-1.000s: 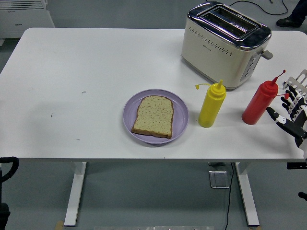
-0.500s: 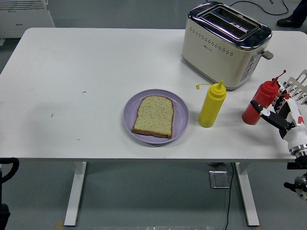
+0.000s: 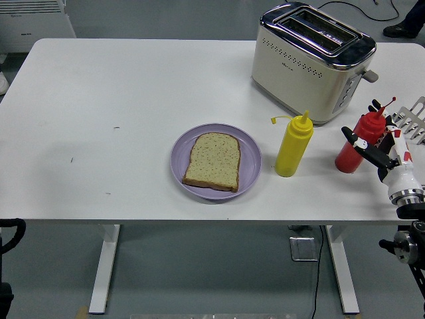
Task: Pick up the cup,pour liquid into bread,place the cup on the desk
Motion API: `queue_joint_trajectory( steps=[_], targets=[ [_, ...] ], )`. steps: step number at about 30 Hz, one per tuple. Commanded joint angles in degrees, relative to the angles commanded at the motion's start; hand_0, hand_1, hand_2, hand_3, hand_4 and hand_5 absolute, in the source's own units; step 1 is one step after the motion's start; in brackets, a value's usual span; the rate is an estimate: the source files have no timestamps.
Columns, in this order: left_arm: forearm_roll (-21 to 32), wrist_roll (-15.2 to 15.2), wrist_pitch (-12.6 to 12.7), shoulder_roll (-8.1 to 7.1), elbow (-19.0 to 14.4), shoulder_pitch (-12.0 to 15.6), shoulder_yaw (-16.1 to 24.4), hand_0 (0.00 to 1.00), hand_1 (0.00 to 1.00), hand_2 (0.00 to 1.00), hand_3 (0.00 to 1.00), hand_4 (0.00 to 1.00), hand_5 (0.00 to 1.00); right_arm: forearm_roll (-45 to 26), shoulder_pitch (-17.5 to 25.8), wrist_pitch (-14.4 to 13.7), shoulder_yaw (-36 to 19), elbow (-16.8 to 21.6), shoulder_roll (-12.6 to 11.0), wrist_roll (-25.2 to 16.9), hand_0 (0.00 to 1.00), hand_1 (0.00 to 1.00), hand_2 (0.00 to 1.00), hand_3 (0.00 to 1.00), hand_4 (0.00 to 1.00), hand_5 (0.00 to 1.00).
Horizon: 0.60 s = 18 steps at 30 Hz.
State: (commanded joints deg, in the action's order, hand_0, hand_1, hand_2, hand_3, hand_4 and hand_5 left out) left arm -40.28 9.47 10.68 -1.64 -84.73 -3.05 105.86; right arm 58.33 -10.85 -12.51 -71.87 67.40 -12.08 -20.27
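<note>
No cup is in view; a red squeeze bottle [image 3: 346, 159] stands upright at the table's right, and a yellow squeeze bottle [image 3: 292, 149] stands to its left. A slice of bread [image 3: 212, 161] lies on a purple plate [image 3: 178, 159] near the front middle. My right hand [image 3: 362, 121] has come in from the right edge and is open around the red bottle. Its thumb [image 3: 355, 140] crosses the bottle's front and its fingertips [image 3: 376, 105] show behind the neck. I cannot tell whether they touch the bottle. A black part of my left arm [image 3: 12, 229] rests below the table's near left edge, with the hand hidden.
A cream and chrome toaster [image 3: 309, 60] stands at the back right, just behind the two bottles. A metal rack [image 3: 415, 113] pokes in at the right edge. The white table [image 3: 99, 100] stretches bare to the left of the plate.
My right hand has moved left and up from the table's right edge and now has its thumb and fingers on either side of the red bottle. The bottle, plate and bread have not moved.
</note>
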Motion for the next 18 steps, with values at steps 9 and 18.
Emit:
queue_joint_trajectory(
  steps=[9,18],
  targets=[
    [0.1,0.0,0.0,0.04,0.0,0.1,0.1,0.749,0.756,0.762,0.663,0.608,0.998,-1.4,-1.9,-0.2,2.4,-1.8,0.7,-0.4,0.721,0.696,0.65,0.894,0.922,0.28],
    [0.1,0.0,0.1,0.1,0.1,0.1,0.1,0.749,0.756,0.761,0.663,0.608,0.998,-3.7,-3.2,-2.7,3.9,-3.2,1.5,-2.0,0.565,0.622,0.577,0.816,0.911,0.278]
  ],
)
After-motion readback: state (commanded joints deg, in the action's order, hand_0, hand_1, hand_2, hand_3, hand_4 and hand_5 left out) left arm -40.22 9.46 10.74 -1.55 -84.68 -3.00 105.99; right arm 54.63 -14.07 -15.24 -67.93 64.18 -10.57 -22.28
